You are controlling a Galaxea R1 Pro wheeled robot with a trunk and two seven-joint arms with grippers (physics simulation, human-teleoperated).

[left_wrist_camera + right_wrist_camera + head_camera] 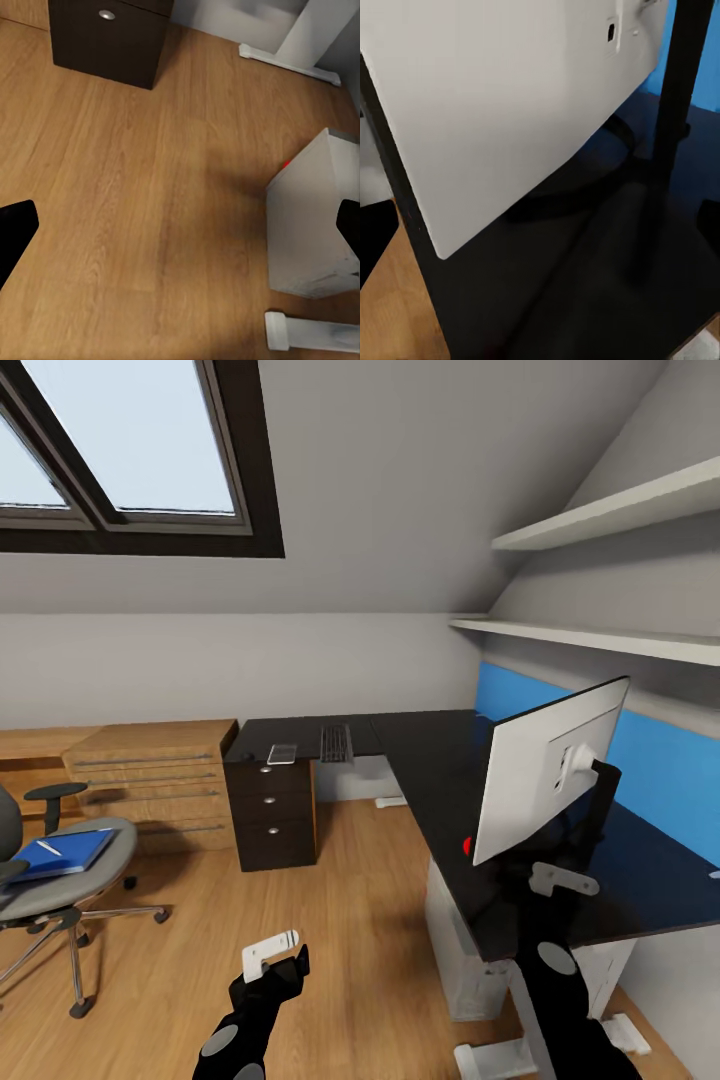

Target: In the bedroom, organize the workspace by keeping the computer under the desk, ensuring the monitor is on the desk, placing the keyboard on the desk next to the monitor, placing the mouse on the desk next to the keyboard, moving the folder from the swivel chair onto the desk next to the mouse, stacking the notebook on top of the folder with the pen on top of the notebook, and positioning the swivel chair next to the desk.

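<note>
We see the monitor (548,770) from its white back on the desk (440,760); its screen is hidden. The computer (462,950) stands half concealed below. The left gripper (272,956) hangs apart over the floor; the right gripper (560,880) is apart too. The folder (62,854) lies on the chair (60,880), cut off at the frame edge.

It was an attic home office. A skylight (140,450) sat in the sloped ceiling. An L-shaped desk (420,760), swivel chair (55,870) and wall shelves (600,510) furnished it.

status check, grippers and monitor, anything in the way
Left gripper open over floor, right gripper open near the monitor. Monitor upright on desk, white back showing. Nothing in the way.
</note>
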